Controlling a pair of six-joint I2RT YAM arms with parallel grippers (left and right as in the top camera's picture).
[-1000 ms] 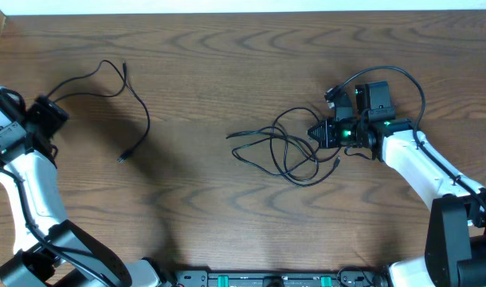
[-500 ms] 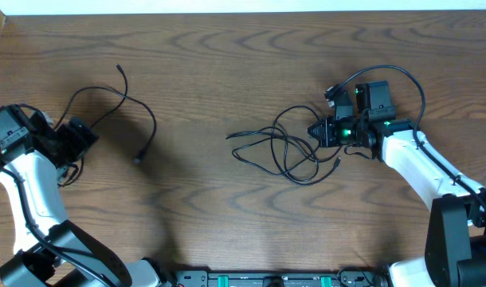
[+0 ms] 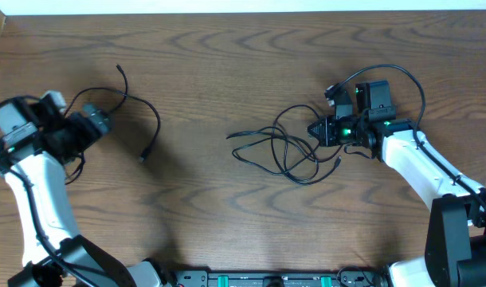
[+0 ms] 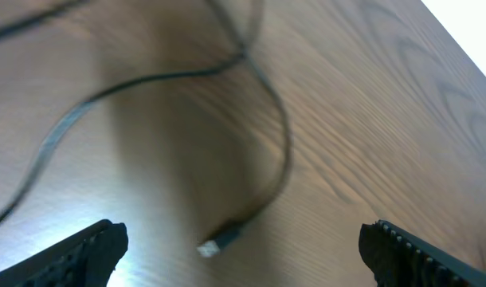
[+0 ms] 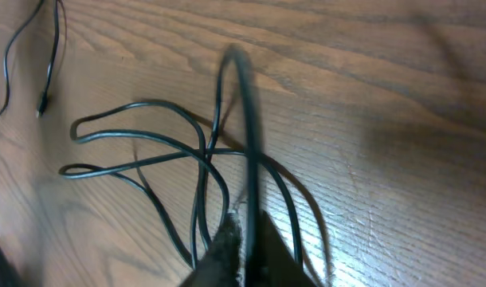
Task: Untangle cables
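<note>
A tangle of black cables [image 3: 283, 151] lies right of the table's middle. My right gripper [image 3: 315, 131] sits at the tangle's right edge, shut on one strand. In the right wrist view that strand [image 5: 247, 135] rises from between the closed fingers [image 5: 227, 243], with the loops [image 5: 171, 151] spread beyond. A separate black cable [image 3: 151, 119] lies at the left, its plug [image 3: 145, 158] pointing toward the front. My left gripper [image 3: 96, 121] hovers just left of it, open wide. In the left wrist view the cable [image 4: 283, 151] and its silver plug [image 4: 213, 244] lie between the spread fingertips, untouched.
The right arm's own thick black cable [image 3: 402, 76] loops above its wrist. Along the far side a white strip [image 3: 243, 5] marks the table edge. The arm bases [image 3: 267, 279] line the front edge. The separate cable also shows at the right wrist view's top left [image 5: 50, 56].
My left arm has swung right toward the separate cable, its jaws spreading a little wider. That cable has shifted slightly rightward. The right arm and the tangle have stayed put.
</note>
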